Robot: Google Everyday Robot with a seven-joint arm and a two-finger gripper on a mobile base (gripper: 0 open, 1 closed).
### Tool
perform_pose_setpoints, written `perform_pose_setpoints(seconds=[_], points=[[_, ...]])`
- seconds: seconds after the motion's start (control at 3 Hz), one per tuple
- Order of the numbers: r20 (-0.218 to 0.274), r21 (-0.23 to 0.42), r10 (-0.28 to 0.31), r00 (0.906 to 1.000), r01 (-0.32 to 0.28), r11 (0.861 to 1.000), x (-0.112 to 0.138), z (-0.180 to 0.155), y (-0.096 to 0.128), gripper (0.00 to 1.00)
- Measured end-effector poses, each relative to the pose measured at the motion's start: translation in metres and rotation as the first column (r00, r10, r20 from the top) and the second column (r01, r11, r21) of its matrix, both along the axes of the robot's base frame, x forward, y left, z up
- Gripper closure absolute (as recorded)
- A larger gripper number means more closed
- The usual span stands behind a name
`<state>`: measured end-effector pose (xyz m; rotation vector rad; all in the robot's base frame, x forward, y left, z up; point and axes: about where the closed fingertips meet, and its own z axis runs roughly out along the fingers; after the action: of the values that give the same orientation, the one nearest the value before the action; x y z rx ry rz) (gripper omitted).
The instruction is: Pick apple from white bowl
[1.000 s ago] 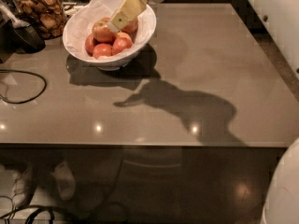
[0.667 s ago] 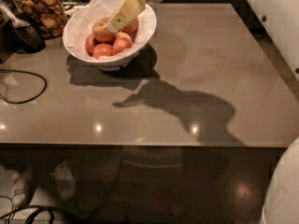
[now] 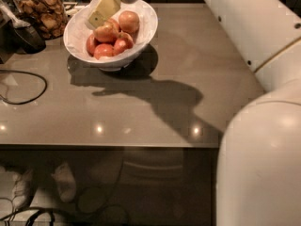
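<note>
the gripper (image 3: 97,18) has shifted across the bowl (image 3: 141,36), now just beside the apple (image 3: 106,33); can't tell its grip, nothing lifted.

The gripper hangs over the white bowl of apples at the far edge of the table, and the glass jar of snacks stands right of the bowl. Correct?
No. The camera view shows the glass jar left of the white bowl, not right. The rest holds: the gripper hangs over the bowl of apples at the far edge of the table.
</note>
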<state>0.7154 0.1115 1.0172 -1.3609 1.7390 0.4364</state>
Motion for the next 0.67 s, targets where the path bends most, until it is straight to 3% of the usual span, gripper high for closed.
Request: perform_pose_setpoints(seconds=[0.67], points=[[0.016,-0.027,0.013,0.9998,-0.013,1.000,0.029,-0.017,0.030,0.01]])
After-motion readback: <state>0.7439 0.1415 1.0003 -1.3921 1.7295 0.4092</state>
